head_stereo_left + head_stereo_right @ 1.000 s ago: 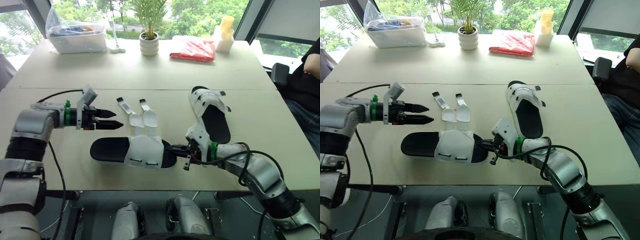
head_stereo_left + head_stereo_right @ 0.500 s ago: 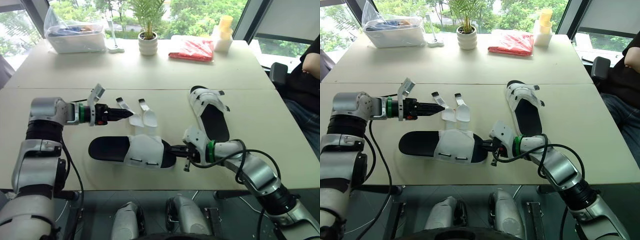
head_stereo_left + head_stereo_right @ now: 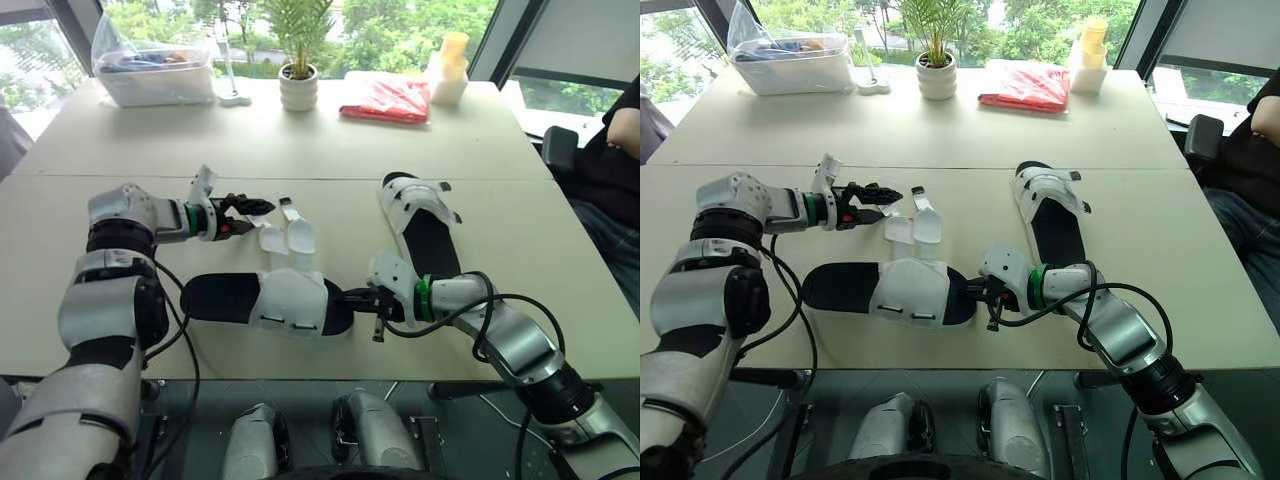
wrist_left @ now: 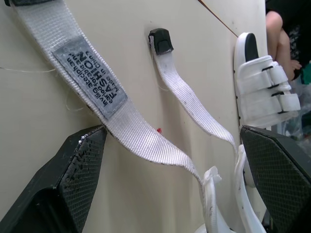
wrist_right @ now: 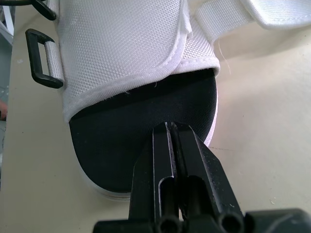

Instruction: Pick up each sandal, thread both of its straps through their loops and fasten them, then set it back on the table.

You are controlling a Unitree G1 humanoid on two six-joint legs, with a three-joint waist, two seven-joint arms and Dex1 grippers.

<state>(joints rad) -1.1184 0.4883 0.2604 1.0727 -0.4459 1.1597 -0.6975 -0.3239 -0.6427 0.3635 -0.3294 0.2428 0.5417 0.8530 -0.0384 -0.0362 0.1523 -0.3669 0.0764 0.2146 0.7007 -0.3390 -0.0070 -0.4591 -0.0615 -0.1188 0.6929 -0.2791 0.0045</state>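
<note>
The near sandal (image 3: pixel 285 300), black sole with a white upper, lies sideways near the table's front edge. Its two white straps are unfastened and stretch away flat on the table: the labelled strap (image 4: pixel 92 80) and the plain strap (image 3: pixel 296 228). My left gripper (image 3: pixel 257 206) is open, its fingers (image 4: pixel 73 179) standing either side of the labelled strap near its end. At the sandal's toe, my right gripper (image 5: pixel 171 127) is shut on nothing, its tips on top of the black sole. A second sandal (image 3: pixel 420 228) lies to the right with both straps closed across its upper.
Along the far edge stand a clear plastic bin (image 3: pixel 150 72), a potted plant (image 3: pixel 298 88), a red packet (image 3: pixel 385 100) and yellow cups (image 3: pixel 450 65). A person (image 3: pixel 615 150) sits at the right side. A seam (image 3: pixel 330 178) joins the two tables.
My left gripper has moved right and away from me, from beside the near sandal to the labelled strap's end. The right gripper has stayed on the sandal's toe.
</note>
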